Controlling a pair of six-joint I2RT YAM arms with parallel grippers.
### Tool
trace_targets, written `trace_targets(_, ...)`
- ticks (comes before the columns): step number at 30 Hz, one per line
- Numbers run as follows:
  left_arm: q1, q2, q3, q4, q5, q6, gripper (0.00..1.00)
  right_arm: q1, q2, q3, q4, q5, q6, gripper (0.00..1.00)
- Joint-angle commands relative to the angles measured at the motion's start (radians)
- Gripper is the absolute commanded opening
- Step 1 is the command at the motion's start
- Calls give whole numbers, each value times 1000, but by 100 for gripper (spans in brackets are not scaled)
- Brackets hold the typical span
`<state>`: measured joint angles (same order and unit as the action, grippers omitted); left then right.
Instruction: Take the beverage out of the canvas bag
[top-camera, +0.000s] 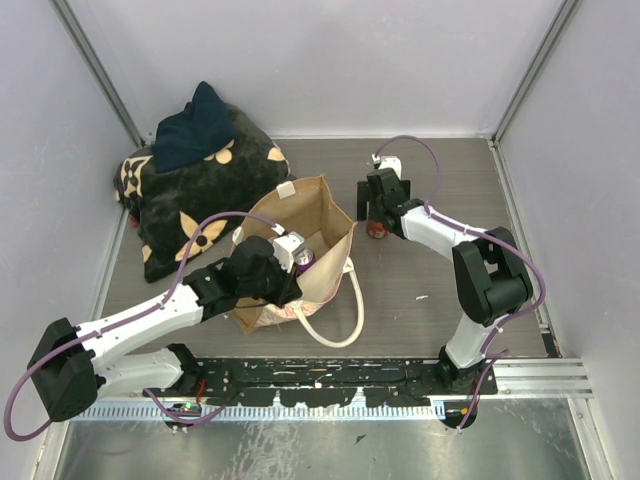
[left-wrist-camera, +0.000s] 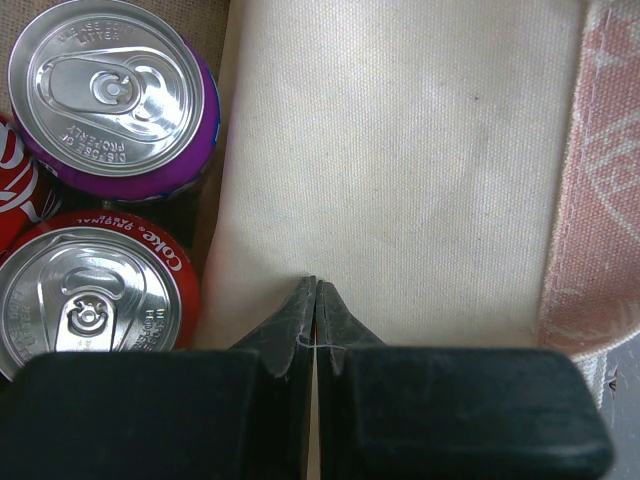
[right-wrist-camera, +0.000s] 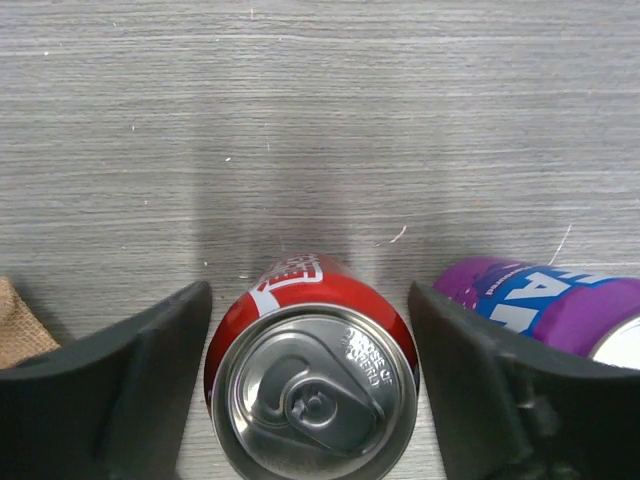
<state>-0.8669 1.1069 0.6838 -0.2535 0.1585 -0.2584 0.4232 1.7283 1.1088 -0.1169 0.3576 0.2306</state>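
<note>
The left gripper is pressed together on the cream inner wall of the canvas bag, with a sliver of that fabric caught between its fingers. Just to its left, inside the bag, a purple-sided can stands upright. A red Coke can stands nearer the wrist, and the edge of a third red can shows at the frame's border. To the right of the fingers, the bag's pink-printed outer face folds over.

The right gripper is spread wide around an upright red can that stands on the table outside the bag, with a gap on each side. Beyond its right finger is a purple can with a blue label; I cannot tell whether this one stands or leans. A corner of tan fabric shows past its left finger.

The table is grey-brown wood grain, lightly scratched and flecked. Pale walls close it in on three sides, and a metal rail runs along the near edge by the arm bases. Beyond the left gripper, past the bag, a black cushion with tan flowers carries a dark blue cloth.
</note>
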Motion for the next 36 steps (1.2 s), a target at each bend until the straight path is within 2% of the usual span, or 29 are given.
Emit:
trace_targets(1, 2, 7, -6, -76, -16, 23, 9, -3, -4, 39, 24, 31, 17, 97)
trace_targets(3, 1, 7, -6, -76, -16, 24, 9, -3, -3, 59, 9, 28, 18, 100)
trace_targets(9, 1, 1, -7, -77, -16, 27, 9, -2, -37, 141, -38, 31, 17, 100)
trace_targets(15, 1, -11, -8, -80, -27, 20, 8, 15, -174, 262, -132, 49, 45, 100)
trace_targets(18, 1, -30, -5, -91, -48, 19, 8, 53, -249, 352, -208, 35, 32, 97)
trace_targets(25, 1, -110, 2, -158, -123, 10, 8, 290, -307, 557, -365, 25, -51, 78)
trace_targets(27, 2, -140, 9, -179, -143, 6, 8, 337, -298, 581, -390, -8, -45, 69)
trace_targets(32, 2, -210, 31, -216, -174, -11, 9, 448, -256, 593, -432, -45, -36, 56)
trace_targets(36, 1, -261, 54, -230, -170, -33, 9, 486, -241, 524, -435, -49, -10, 53)
